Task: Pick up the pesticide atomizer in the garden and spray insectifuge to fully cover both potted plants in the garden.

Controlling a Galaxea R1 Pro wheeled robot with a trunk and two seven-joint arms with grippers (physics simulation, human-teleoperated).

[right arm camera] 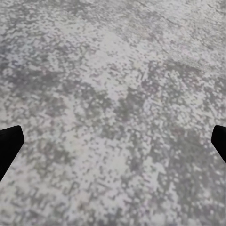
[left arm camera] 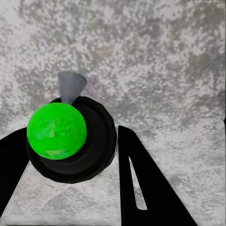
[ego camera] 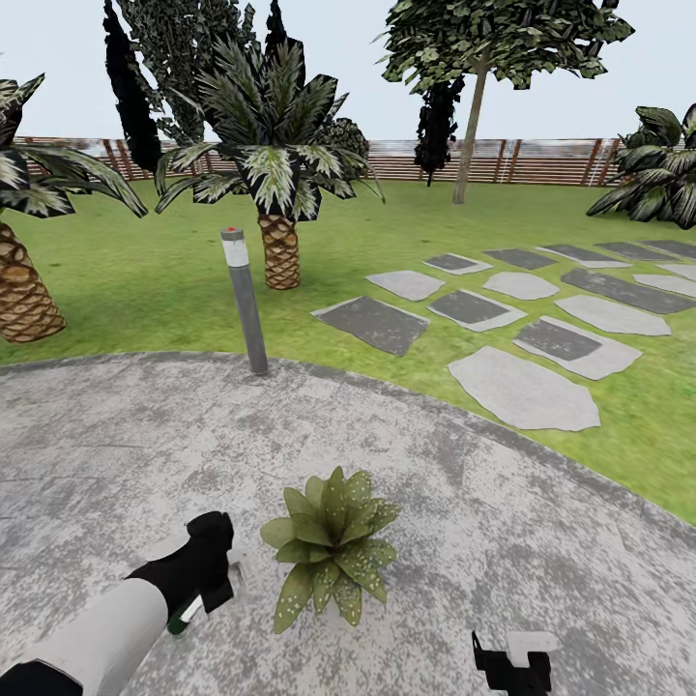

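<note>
The left gripper (ego camera: 208,580) hangs low over the grey paved patio (ego camera: 541,541), its black fingers (left arm camera: 141,183) closed on the pesticide atomizer (left arm camera: 70,139), which sits clamped between them. In the left wrist view the bottle is seen from above: a bright green rounded cap on a wide black body, with a small grey nozzle pointing away from the wrist over the speckled paving. In the head view only a little dark green and white of the bottle peeks out under the gripper. One potted plant (ego camera: 332,546), a low rosette of pointed, white-speckled leaves, stands on the patio just beside the left gripper, on the side toward the right arm; gripper and leaves are near but apart. The right gripper (ego camera: 510,667) hovers over bare paving, well apart from the plant, with its two dark fingertips spread wide and nothing between them. A grey bollard lamp (ego camera: 244,300) stands at the patio's far edge, ahead of the left gripper.
</note>
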